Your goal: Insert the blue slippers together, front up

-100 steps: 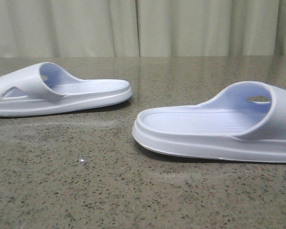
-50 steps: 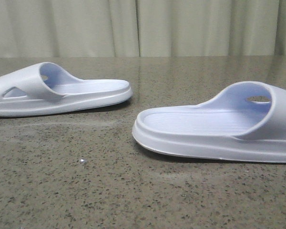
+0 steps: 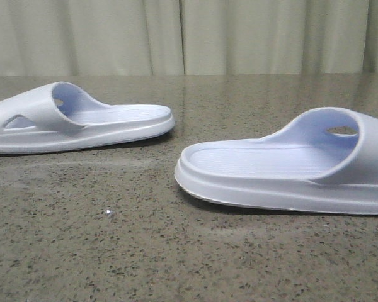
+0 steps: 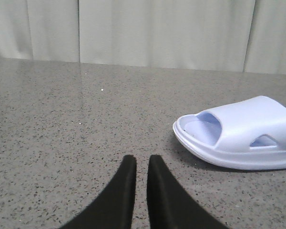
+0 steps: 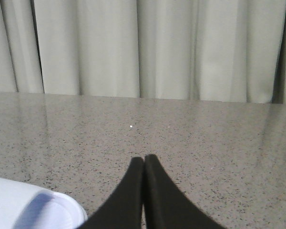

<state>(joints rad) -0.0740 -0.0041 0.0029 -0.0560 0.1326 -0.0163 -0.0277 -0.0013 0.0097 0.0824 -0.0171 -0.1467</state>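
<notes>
Two pale blue slippers lie flat on the speckled table, soles down. In the front view one slipper [image 3: 82, 119] is at the far left and the other slipper [image 3: 283, 167] is nearer, at the right. Neither gripper shows in the front view. In the left wrist view my left gripper [image 4: 142, 160] is all but shut, with only a narrow slit between the black fingers. It holds nothing, and a slipper [image 4: 238, 136] lies apart from it, off to one side. In the right wrist view my right gripper [image 5: 144, 159] is shut and empty, and a slipper's edge [image 5: 28, 210] shows beside it.
The speckled grey-brown stone table [image 3: 176, 251] runs back to a pale curtain [image 3: 189, 38] behind its far edge. A small white speck [image 3: 109, 213] lies on the table in front of the left slipper. Nothing else stands on it.
</notes>
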